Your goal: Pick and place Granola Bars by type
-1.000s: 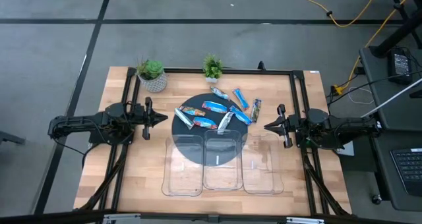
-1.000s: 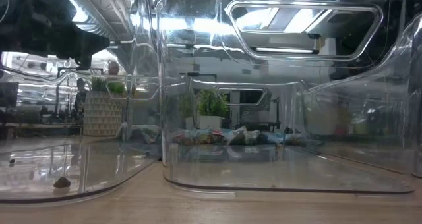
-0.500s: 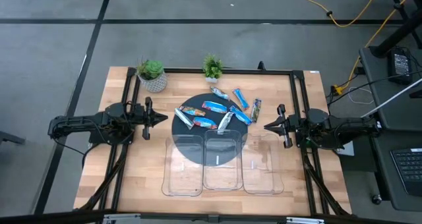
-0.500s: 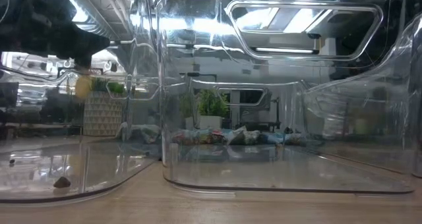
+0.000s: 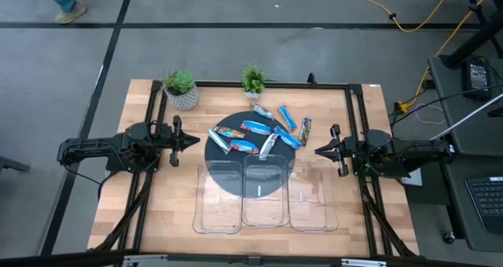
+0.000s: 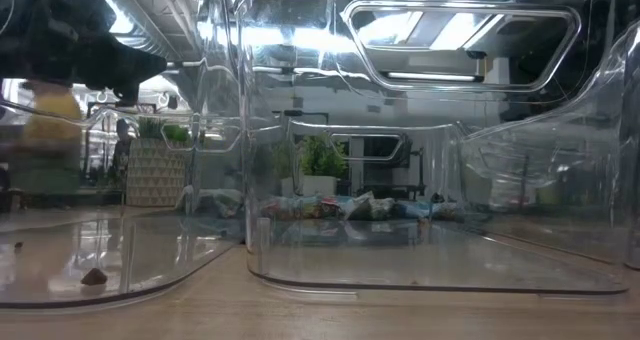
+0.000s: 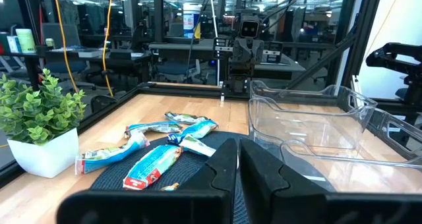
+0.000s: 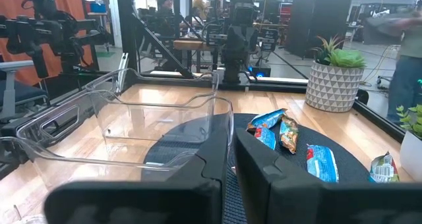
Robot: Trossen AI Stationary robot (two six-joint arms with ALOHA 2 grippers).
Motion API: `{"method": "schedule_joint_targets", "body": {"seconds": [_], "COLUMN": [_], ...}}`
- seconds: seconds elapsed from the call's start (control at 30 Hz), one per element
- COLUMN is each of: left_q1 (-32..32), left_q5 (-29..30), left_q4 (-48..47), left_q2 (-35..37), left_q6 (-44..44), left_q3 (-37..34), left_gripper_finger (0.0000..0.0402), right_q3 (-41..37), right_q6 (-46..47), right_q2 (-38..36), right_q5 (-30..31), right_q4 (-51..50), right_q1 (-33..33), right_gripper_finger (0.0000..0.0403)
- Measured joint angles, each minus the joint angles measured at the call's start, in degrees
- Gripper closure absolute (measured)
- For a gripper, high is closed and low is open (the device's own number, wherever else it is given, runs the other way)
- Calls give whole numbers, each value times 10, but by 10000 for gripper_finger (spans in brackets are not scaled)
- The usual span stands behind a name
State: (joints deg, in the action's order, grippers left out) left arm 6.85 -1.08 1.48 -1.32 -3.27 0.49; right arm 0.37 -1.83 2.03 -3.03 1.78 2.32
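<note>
Bare desk [image 5: 149, 204] lies along both side edges. Clear trays [image 5: 266, 195] block the front middle; two potted plants [image 5: 181, 89] stand at the back edge.

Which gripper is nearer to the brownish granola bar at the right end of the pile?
Right. The right gripper sits just beside the brownish bar; the left gripper is across the pile.

We see the Granola Bars [image 5: 262, 132], mostly bright blue wrappers with red and white marks and two brownish, lying flat and scattered at varied angles near the table's far-middle, some touching.
</note>
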Motion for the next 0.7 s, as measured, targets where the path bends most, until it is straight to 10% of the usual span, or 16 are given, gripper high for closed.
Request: {"method": "schedule_joint_targets", "body": {"seconds": [0.53,0.7], "left_q1": [0,0], "left_q5": [0,15], "left_q4": [0,45], "left_q2": [0,0], "left_q6": [1,138], "left_q3": [0,0], "left_gripper_finger": [393,396], "right_q3": [0,0], "right_q6": [0,0], "right_q2": [0,0], "right_q5": [0,0], "right_q4": [0,0], "right_q1": [0,0], "right_gripper_finger": [371,371]}}
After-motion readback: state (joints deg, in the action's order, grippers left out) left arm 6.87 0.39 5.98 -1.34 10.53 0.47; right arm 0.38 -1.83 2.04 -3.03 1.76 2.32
